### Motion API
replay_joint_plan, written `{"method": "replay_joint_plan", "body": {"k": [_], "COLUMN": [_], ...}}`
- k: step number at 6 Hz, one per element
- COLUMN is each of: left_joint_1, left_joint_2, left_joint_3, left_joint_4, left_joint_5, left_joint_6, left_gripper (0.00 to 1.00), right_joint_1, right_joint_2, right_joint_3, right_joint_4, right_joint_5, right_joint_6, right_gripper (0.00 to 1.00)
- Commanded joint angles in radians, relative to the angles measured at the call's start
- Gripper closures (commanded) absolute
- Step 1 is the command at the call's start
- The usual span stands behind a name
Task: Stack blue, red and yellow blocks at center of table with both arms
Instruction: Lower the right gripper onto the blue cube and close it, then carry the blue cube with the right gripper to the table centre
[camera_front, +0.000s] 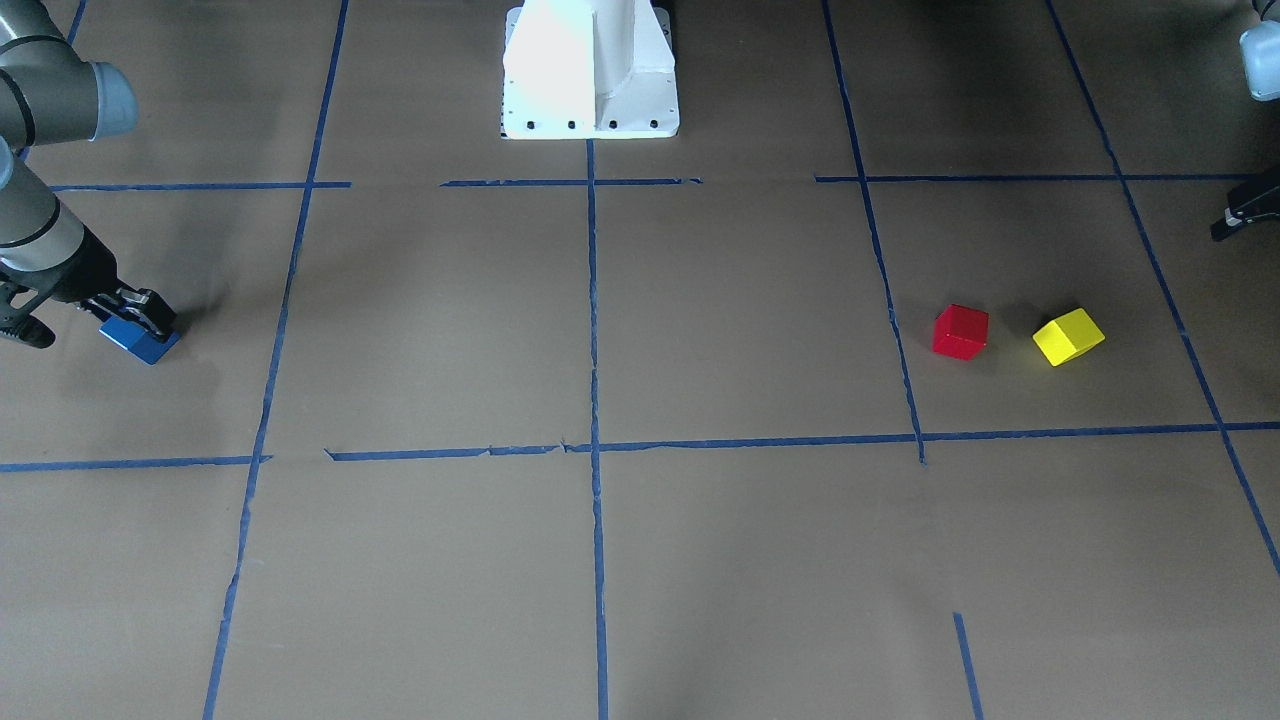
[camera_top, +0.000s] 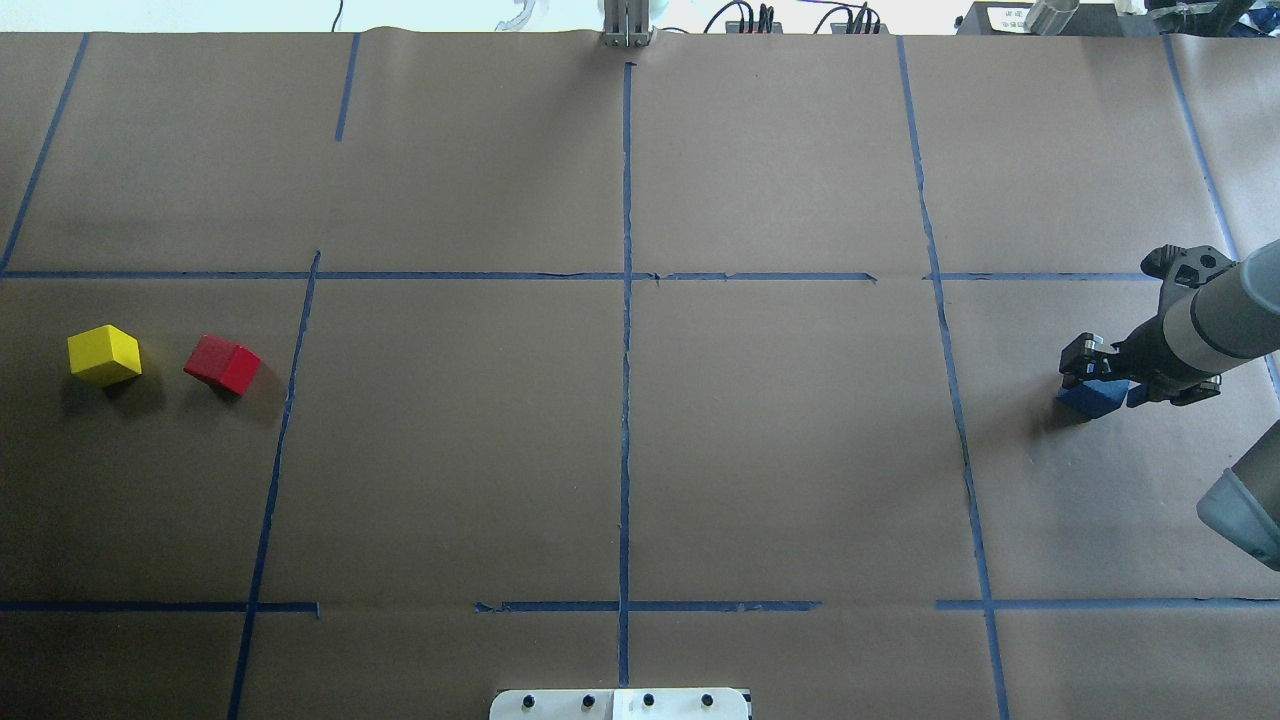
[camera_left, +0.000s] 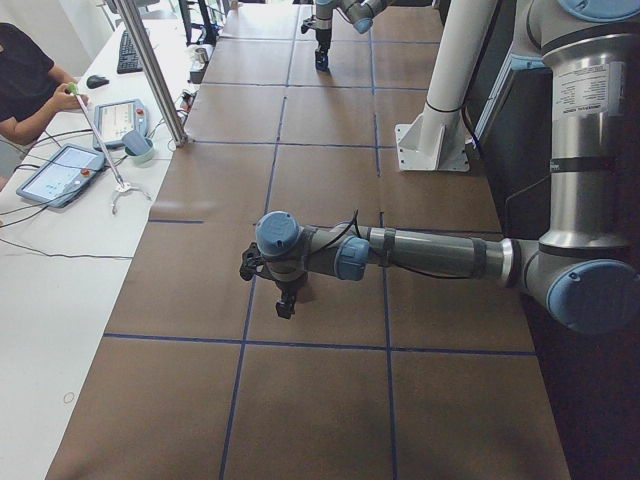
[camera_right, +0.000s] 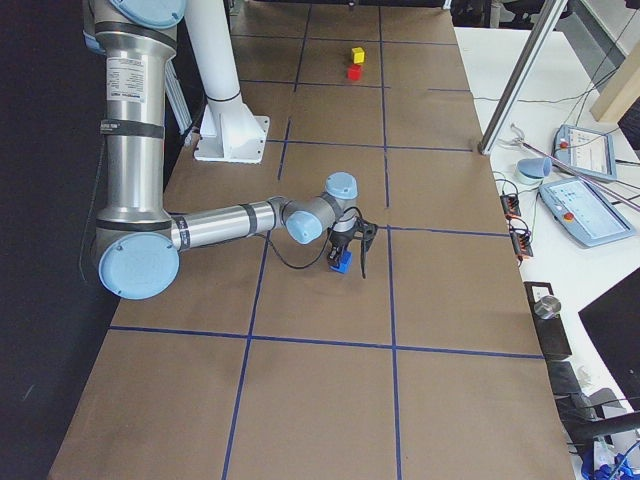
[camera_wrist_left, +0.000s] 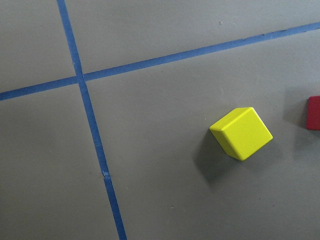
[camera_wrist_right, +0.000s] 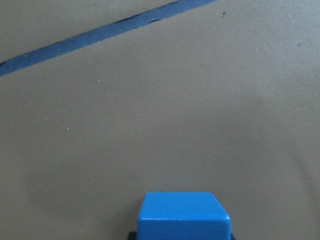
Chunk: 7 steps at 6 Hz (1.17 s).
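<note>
A: Quick one, where's my right claw (camera_front: 140, 318)?
B: Far out on the robot's right side of the tabletop (camera_top: 780, 450), pinching the blue block (camera_front: 143, 345) across two opposite faces. The block is at or just off the surface; I can't tell which.
A: Left claw (camera_front: 1238, 215)?
B: Only its edge shows in the front view, and its wrist camera shows no fingers. I can't tell if it's spread or pressed together. It hangs near the yellow block (camera_front: 1068, 336).
A: Red block (camera_front: 961, 332)?
B: Just beside the yellow one, not touching. Both are well off to the robot's left and sit askew to the tape lines. No stack at center yet.
A: Handling?
B: I'd judge them light, rigid painted cubes with smooth faces, so a bit slippery. I'd take each on two flat parallel faces at mid-height, with the wrist turned to match the skew. A corner grip would likely twist them out.
</note>
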<state>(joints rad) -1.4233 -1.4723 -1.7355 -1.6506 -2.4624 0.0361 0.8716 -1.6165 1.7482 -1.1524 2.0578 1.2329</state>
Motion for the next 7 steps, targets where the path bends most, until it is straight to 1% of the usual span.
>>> {"method": "replay_joint_plan", "body": {"k": [1,2,3,4,5,6,7], "left_joint_1": [-0.002,-0.003,-0.003,-0.003,-0.002,-0.002,-0.002], "left_joint_2": [0.007,0.013,0.014,0.015,0.014,0.014,0.014], "left_joint_3": [-0.001,-0.004,-0.003,-0.002,0.014,-0.001,-0.002], "left_joint_4": [-0.002,-0.002,-0.002,0.000,0.000,0.000,0.000], "left_joint_5": [-0.006,-0.006,-0.026,-0.039,-0.040,-0.040,-0.040], "left_joint_6": [0.002,0.002,0.002,0.002,0.001,-0.002,-0.005], "left_gripper": [0.00,0.00,0.00,0.00,0.00,0.00,0.00], "right_joint_1": [-0.003,-0.047,-0.128,-0.235,-0.335,-0.423,-0.451], "right_joint_2": [0.044,0.147,0.211,0.351,0.495,0.623,0.714], "right_joint_3": [0.121,0.140,0.142,0.126,0.107,0.030,-0.084], "right_joint_4": [-0.004,-0.018,-0.030,-0.138,-0.306,-0.331,-0.323], "right_joint_5": [-0.011,-0.013,-0.024,-0.047,-0.132,-0.239,-0.252], "right_joint_6": [0.010,0.011,0.011,0.013,0.016,0.078,0.117], "right_gripper": [0.99,1.00,1.00,0.99,1.00,1.00,1.00]}}
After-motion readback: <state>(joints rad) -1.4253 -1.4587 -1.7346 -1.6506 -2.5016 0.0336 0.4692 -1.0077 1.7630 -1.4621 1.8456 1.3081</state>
